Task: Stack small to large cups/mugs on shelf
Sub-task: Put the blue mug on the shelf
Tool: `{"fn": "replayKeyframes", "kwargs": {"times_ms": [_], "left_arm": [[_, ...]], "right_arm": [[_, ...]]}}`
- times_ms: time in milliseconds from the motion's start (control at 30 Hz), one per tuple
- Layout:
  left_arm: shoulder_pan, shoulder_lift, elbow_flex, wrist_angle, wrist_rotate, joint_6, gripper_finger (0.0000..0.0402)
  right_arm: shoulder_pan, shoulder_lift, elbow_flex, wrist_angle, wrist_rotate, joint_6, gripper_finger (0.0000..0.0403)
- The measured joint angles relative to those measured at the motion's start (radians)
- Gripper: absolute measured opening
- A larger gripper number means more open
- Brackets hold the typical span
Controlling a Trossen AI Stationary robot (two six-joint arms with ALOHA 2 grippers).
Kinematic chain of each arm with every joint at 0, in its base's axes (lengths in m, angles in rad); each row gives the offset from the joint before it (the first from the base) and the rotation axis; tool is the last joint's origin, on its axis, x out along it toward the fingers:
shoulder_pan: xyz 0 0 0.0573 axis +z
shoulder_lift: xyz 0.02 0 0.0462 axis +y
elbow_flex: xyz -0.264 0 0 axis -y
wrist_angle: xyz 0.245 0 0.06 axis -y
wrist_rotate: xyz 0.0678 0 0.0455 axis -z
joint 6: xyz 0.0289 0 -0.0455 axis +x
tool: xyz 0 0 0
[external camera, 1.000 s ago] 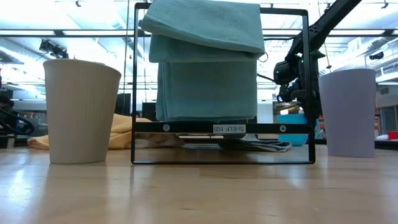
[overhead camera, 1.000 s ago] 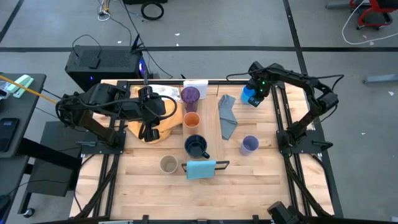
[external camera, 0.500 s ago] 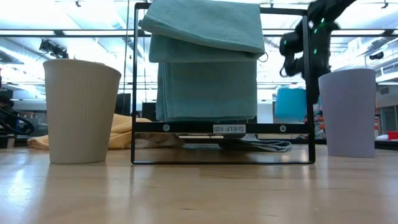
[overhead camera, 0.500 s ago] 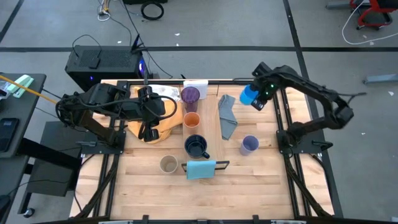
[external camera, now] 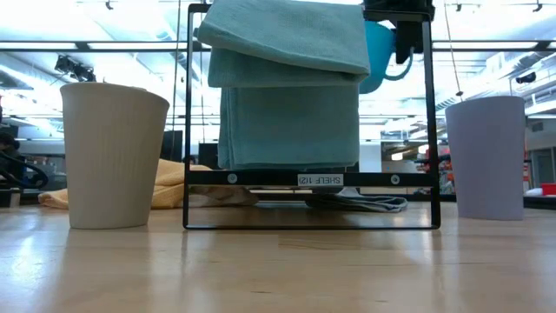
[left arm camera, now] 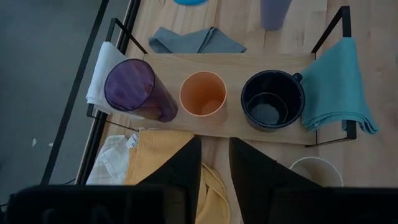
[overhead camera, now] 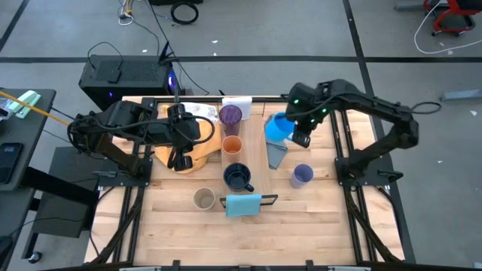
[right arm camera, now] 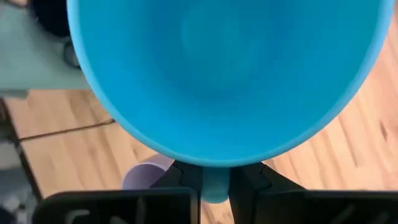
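Landmark: the shelf (left arm camera: 227, 62), a pale wood plank with a white piece at one end and a teal cloth (left arm camera: 339, 87) at the other
On the shelf: dark purple tumbler (left arm camera: 134, 90) by the white end; orange cup (left arm camera: 203, 94) in the middle; navy mug (left arm camera: 272, 99) by the teal end
Right gripper (overhead camera: 299, 129): raised beside the shelf, above the grey cloth (overhead camera: 276, 143); fingers pinched on the bright blue mug (overhead camera: 279, 126), gripping by its handle; mug hangs tilted in the air
Left gripper (overhead camera: 179, 159): waiting on the shelf's other side, over the yellow cloth (overhead camera: 197, 153); fingers only slightly apart, holding nothing
Off the shelf: lavender cup (overhead camera: 302, 175) beyond the grey cloth; beige cup (overhead camera: 203, 199) near the teal end
Handling: the blue mug looks rigid, smooth and fairly light; probably slippery at the handle, so a firm pinch across it seems wise
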Motion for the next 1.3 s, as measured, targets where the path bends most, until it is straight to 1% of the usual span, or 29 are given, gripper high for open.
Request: {"fn": "replayKeyframes", "kwargs": {"times_ms": [100, 233, 367, 500, 833, 1100, 1300], "left_arm": [[0.0, 0.0, 0.0, 0.0, 0.0, -0.003, 0.0094], [0.0, 0.0, 0.0, 0.0, 0.0, -0.003, 0.0089], [0.0, 0.0, 0.0, -0.001, 0.0, 0.004, 0.0085], [0.0, 0.0, 0.0, -0.003, 0.0, 0.004, 0.0087], [0.0, 0.0, 0.0, -0.013, 0.0, 0.007, 0.0094], [0.0, -0.003, 0.0, -0.014, 0.0, 0.007, 0.009], [0.0, -0.003, 0.0, -0.019, 0.0, 0.007, 0.0096]], "right_arm": [[0.077, 0.074, 0.058, -0.061, 0.012, 0.014, 0.0044], [0.174, 0.138, 0.057, -0.067, 0.011, 0.041, 0.0044], [0.256, 0.208, 0.055, -0.031, 0.012, 0.053, 0.0044], [0.305, 0.259, 0.054, 0.003, 0.012, 0.068, 0.0044], [0.359, 0.351, 0.054, 0.029, 0.004, 0.049, 0.0044], [0.362, 0.356, 0.006, 0.115, -0.01, 0.087, 0.0044], [0.368, 0.334, -0.056, 0.128, -0.021, 0.114, 0.0044]]}}
